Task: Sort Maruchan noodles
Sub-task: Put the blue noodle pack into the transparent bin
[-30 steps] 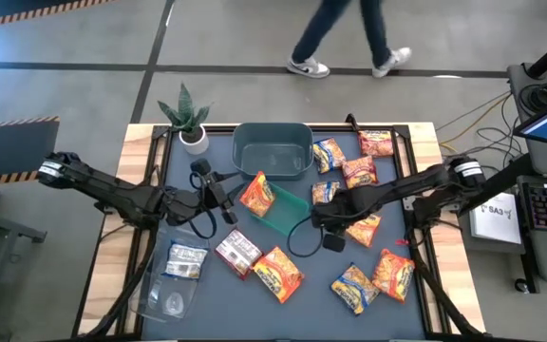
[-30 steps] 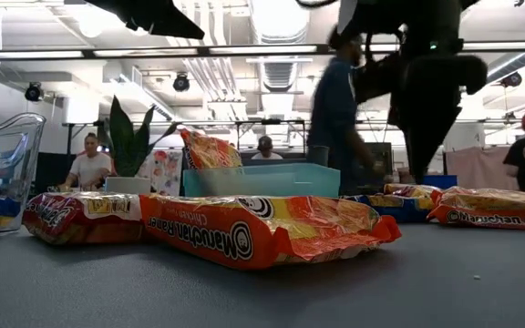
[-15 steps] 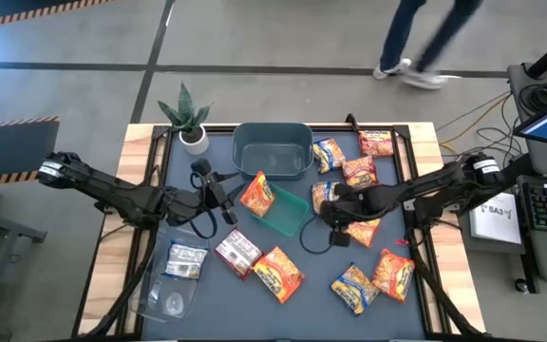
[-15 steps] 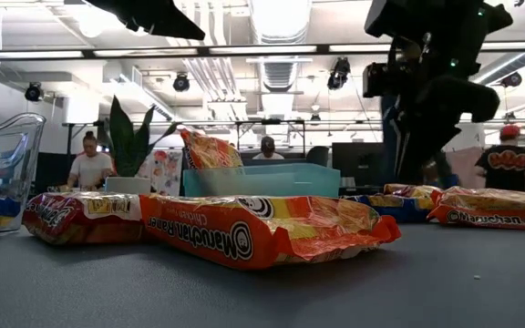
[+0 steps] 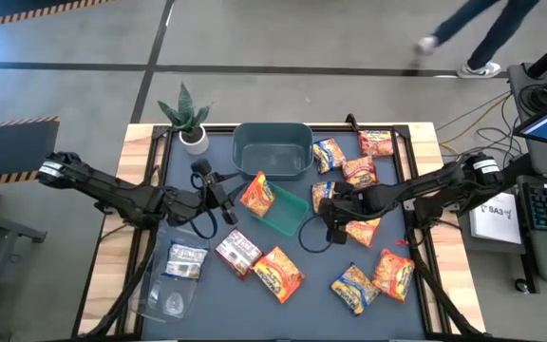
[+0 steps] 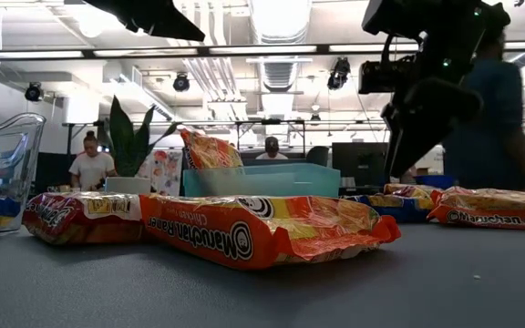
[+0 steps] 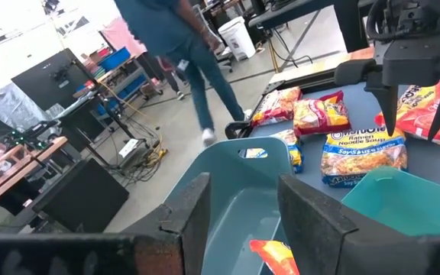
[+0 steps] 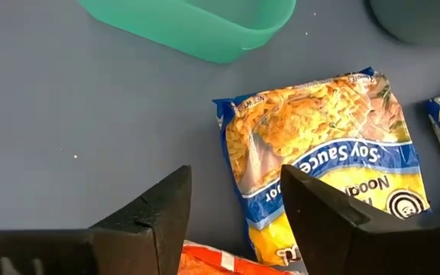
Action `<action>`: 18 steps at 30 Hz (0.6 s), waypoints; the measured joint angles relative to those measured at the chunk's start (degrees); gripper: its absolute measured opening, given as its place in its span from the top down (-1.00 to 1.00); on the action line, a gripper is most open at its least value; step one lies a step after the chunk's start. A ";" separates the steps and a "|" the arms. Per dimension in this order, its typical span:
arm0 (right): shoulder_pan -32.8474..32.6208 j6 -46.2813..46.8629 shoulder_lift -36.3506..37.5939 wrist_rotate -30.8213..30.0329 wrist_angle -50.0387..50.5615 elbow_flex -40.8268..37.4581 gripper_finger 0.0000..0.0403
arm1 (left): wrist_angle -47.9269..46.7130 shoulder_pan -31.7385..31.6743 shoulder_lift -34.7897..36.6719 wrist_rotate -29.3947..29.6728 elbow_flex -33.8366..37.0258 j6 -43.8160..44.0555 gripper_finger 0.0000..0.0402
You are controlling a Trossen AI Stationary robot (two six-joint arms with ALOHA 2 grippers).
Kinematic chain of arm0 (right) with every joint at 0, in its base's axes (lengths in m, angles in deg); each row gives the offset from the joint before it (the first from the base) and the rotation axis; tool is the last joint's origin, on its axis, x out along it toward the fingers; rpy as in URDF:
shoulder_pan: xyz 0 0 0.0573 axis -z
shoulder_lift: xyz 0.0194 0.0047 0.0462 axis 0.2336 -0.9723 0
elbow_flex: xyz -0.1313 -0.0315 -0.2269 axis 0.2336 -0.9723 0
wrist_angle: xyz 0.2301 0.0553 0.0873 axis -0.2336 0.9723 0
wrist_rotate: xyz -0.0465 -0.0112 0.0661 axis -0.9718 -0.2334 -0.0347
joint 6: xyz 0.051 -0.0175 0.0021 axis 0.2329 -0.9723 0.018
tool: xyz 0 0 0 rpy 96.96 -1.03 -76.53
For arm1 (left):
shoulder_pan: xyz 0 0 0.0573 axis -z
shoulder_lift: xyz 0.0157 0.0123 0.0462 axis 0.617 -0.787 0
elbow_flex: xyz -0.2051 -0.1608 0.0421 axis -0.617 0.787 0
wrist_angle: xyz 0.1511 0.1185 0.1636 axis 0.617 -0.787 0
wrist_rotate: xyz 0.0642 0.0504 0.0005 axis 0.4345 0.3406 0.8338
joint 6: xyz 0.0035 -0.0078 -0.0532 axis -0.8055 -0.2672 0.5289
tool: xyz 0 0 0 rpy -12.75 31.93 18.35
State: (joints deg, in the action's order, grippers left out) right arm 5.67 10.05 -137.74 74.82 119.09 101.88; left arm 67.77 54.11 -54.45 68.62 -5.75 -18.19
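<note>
**2 arms over a table strewn with ramen packets**

Many Maruchan noodles packets lie scattered on the dark table (image 5: 216,285). On the right side, 2 orange-red ones (image 5: 378,143) sit near the far edge, with a yellow-and-blue packet (image 5: 328,155) beside the grey-teal tub (image 5: 273,149). More orange-red packets (image 5: 393,274) lie at the near right, and another (image 5: 277,273) near the middle front beside a dark red-and-white packet (image 5: 238,253). A potted plant (image 5: 188,119) stands at the far left corner, and a clear plastic container (image 5: 167,294) rests at the near left. The small green tray (image 5: 286,210) sits mid-table, with an orange-red packet (image 5: 257,193) propped upright at its left edge.

The right gripper (image 5: 331,217) hangs just right of the green tray, above a yellow-and-blue Soy Sauce packet (image 8: 323,164). Its fingers (image 8: 163,206) are spread apart and hold nothing; the packet lies flat on the table between and beyond them.

The left gripper (image 5: 218,195) waits left of the propped packet, its fingers (image 7: 193,210) parted and empty, pointing toward the tub.

A person walks past beyond the table.
</note>
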 joint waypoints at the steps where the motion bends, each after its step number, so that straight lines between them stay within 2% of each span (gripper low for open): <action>1: 0.00 -0.01 0.00 0.00 0.05 -0.02 0.05 | -0.02 0.00 0.00 0.00 0.00 0.00 0.33; 11: 0.00 0.01 0.00 -0.96 -0.11 -0.02 0.09 | -0.08 0.00 0.00 0.00 0.04 0.00 0.33; 18: 0.00 -0.04 -3.49 -1.53 -2.68 -0.04 0.09 | -0.13 0.00 0.00 0.00 0.04 0.00 0.33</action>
State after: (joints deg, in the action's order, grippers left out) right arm 5.67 10.02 -141.23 73.29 116.40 101.84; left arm 67.64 54.11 -54.45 68.62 -5.71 -18.19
